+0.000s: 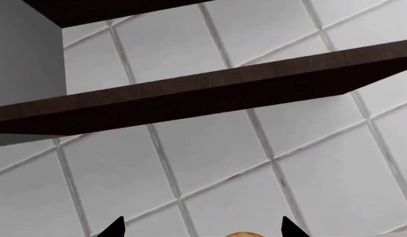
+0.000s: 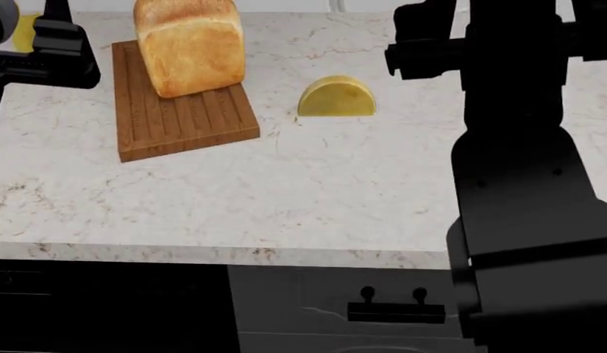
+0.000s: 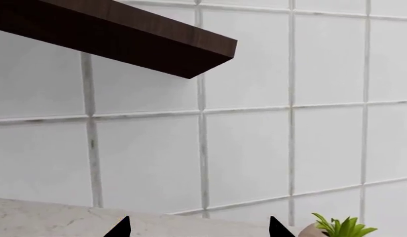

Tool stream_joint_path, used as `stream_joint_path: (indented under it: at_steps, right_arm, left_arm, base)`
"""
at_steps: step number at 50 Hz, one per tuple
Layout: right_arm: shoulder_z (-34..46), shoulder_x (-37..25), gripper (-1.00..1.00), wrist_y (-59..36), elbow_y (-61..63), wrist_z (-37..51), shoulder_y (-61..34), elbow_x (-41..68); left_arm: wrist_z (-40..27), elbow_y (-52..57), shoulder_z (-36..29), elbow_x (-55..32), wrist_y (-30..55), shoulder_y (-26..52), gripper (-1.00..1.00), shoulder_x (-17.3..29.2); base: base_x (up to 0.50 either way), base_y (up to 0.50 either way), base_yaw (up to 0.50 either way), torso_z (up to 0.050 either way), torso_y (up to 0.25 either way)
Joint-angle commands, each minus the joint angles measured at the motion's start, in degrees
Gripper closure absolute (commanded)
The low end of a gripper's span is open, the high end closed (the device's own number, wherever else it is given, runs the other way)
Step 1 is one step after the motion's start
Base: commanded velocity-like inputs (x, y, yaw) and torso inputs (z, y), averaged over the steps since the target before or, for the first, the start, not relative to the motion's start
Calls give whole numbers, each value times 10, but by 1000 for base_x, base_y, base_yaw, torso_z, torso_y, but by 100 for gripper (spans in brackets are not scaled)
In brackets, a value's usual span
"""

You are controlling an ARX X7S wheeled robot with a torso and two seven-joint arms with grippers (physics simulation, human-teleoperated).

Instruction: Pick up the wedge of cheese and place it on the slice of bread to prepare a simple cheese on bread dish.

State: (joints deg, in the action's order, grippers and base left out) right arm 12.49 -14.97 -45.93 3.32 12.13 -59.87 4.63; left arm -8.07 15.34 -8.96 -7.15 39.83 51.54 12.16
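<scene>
The wedge of cheese [image 2: 337, 98] lies on the counter [image 2: 283, 184] below and left of my right fingers [image 3: 198, 228], the nearer ones; both pairs spread, empty.

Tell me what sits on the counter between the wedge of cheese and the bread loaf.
Nothing stands between them. In the head view, only bare marble countertop and the near corner of the wooden cutting board separate the wedge of cheese from the bread loaf.
</scene>
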Motion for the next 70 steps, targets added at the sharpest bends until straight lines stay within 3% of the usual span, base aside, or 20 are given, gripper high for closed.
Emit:
stream_joint_path:
  at_steps: [1, 15, 31, 32, 48, 70]
  right_arm:
    - [7, 1, -100, -5, -7, 0, -12, 0]
    - [22, 8, -100, 49, -90, -12, -53, -4]
    - [23, 7, -100, 59, -97, -10, -53, -4]
    - [-84, 93, -100, 72, -104, -130, -41, -178]
    - [-82, 89, -100, 81, -106, -132, -54, -160]
    - [-73, 83, -100, 81, -98, -127, -41, -147]
  left_arm:
    - [2, -9, -1, -5, 0, 16, -100, 1]
    - [10, -78, -12, -4, -17, 87, -100, -3]
    - [10, -98, -20, 2, -17, 107, -100, 0]
    - [115, -99, 56, 132, -13, 102, -100, -77]
    - [101, -103, 47, 123, -3, 106, -100, -69]
    - [87, -101, 39, 109, 1, 106, -100, -62]
  base:
    - [0, 0, 0, 0, 0]
    - [0, 0, 0, 0, 0]
    - [0, 0, 0, 0, 0]
    - [0, 0, 0, 0, 0]
    - [12, 0, 0, 0, 0]
    - [352, 0, 0, 0, 0]
